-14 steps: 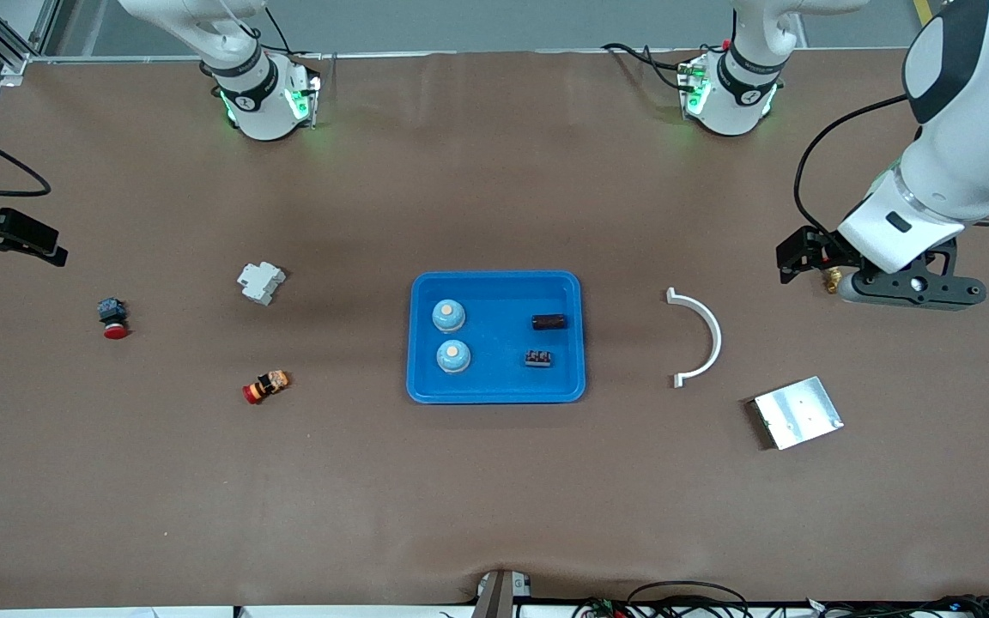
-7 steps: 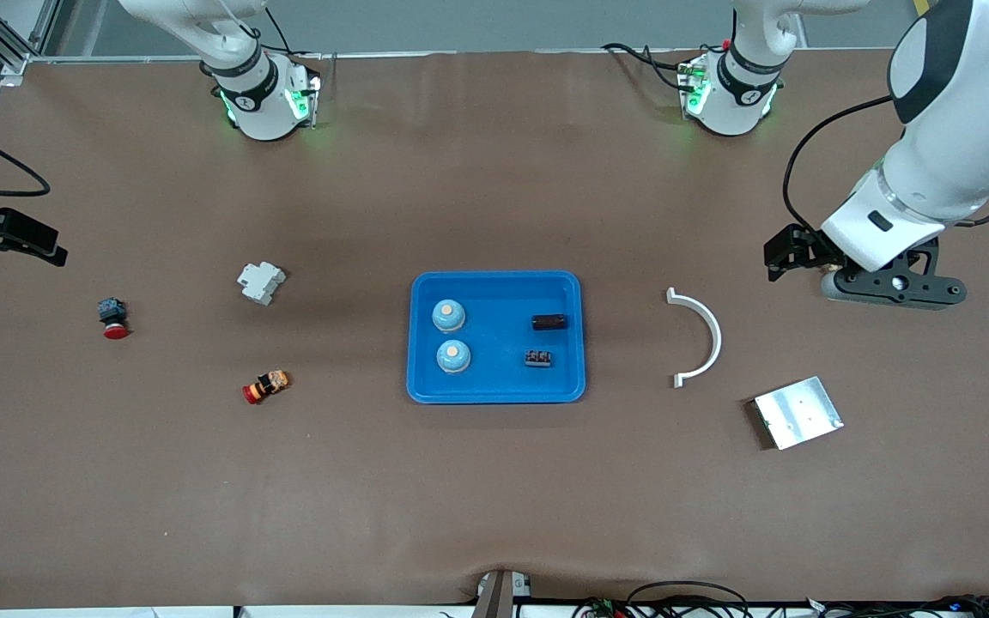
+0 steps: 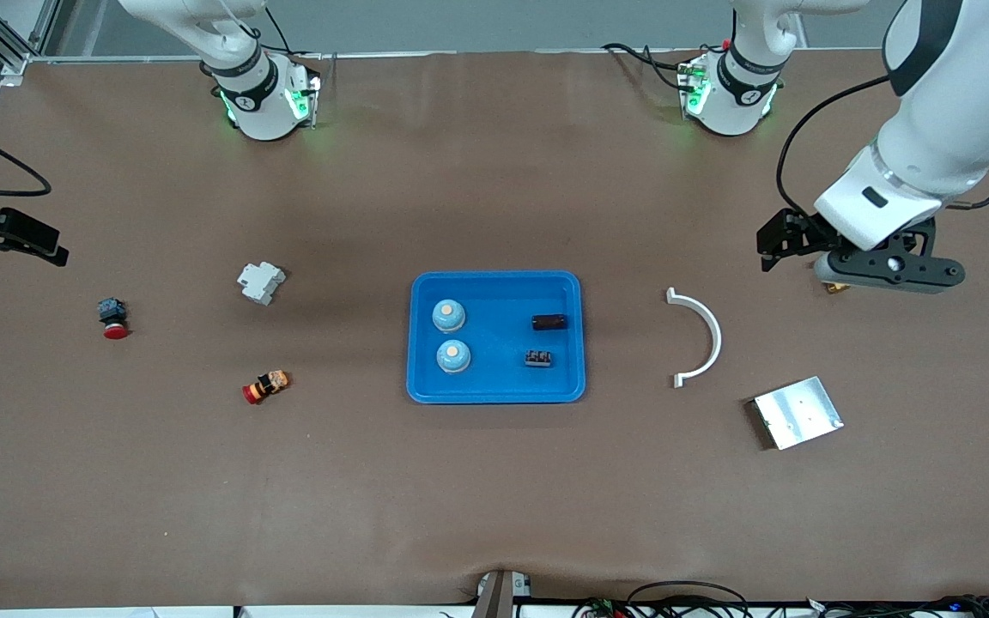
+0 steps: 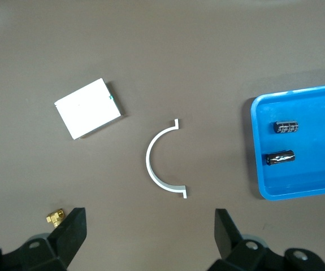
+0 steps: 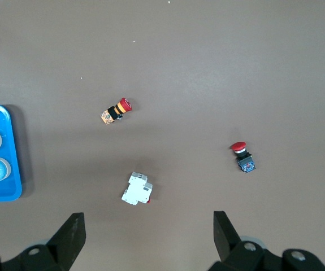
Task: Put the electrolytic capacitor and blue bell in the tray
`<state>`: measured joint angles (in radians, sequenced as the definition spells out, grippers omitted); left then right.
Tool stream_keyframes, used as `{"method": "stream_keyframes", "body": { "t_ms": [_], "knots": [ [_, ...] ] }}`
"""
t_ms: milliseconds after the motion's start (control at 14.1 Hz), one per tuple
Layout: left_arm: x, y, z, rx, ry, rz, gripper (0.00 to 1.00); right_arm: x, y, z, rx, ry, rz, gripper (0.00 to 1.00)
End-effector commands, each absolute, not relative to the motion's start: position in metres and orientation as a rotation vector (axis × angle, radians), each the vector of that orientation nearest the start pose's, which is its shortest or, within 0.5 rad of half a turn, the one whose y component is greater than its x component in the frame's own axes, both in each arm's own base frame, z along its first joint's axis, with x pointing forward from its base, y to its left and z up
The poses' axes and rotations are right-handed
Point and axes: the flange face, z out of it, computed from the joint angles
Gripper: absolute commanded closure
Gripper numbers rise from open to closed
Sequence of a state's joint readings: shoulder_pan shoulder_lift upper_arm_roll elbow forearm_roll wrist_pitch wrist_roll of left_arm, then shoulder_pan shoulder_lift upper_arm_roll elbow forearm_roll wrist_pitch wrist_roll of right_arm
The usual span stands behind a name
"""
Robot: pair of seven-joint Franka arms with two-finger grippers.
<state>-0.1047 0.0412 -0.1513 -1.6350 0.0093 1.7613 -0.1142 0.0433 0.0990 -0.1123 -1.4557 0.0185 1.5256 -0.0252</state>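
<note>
Looking done: capacitor (image 3: 549, 322) and both blue bells (image 3: 448, 315) sit in the tray (image 3: 496, 390), left gripper (image 4: 145, 226) hangs spread empty at 3 o'clock, right gripper (image 5: 145, 226) waits spread, both well clear of the white arc (image 3: 705, 336).

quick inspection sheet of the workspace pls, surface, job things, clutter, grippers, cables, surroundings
surface: brown table cover.
job's things: blue tray holds two blue bells, a black capacitor and a small black part.
clutter: white arc, silver plate, white block, two red-capped buttons, small brass part.
grippers: left gripper open, empty, over the table by the small brass part; right gripper open, empty.
cables: bundle at the table edge nearest the camera.
surroundings: two more white robot arms at the far table edge, grey floor behind.
</note>
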Motion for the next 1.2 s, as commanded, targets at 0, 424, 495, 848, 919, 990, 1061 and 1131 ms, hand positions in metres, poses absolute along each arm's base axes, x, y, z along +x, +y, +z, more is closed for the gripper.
{"method": "stream_keyframes", "body": {
  "t_ms": [0, 424, 495, 848, 919, 990, 1061, 1131],
  "knots": [
    [0.555, -0.138, 0.599, -3.163, 0.158, -0.128, 0.00, 0.573, -0.031, 0.626, -3.123, 0.077, 0.025, 0.00],
    [0.553, -0.132, 0.604, -3.159, 0.111, -0.139, 0.00, 0.573, -0.029, 0.627, -3.133, 0.066, 0.028, 0.00],
    [0.553, -0.132, 0.605, -3.159, 0.111, -0.141, 0.00, 0.573, -0.030, 0.628, -3.133, 0.068, 0.023, 0.00],
    [0.555, -0.126, 0.605, -3.144, 0.118, -0.145, 0.00, 0.573, -0.031, 0.628, -3.130, 0.071, 0.018, 0.00],
    [0.555, -0.126, 0.604, -3.144, 0.118, -0.140, 0.00, 0.573, -0.031, 0.628, -3.128, 0.073, 0.018, 0.00],
    [0.554, -0.126, 0.604, -3.141, 0.130, -0.138, 0.00, 0.573, -0.031, 0.628, -3.128, 0.073, 0.018, 0.00],
    [0.555, -0.126, 0.602, -3.130, 0.160, -0.136, 0.00, 0.573, -0.032, 0.628, -3.127, 0.075, 0.018, 0.00],
    [0.554, -0.128, 0.602, -3.125, 0.191, -0.136, 0.00, 0.573, -0.032, 0.628, -3.125, 0.073, 0.018, 0.00]
  ]
}}
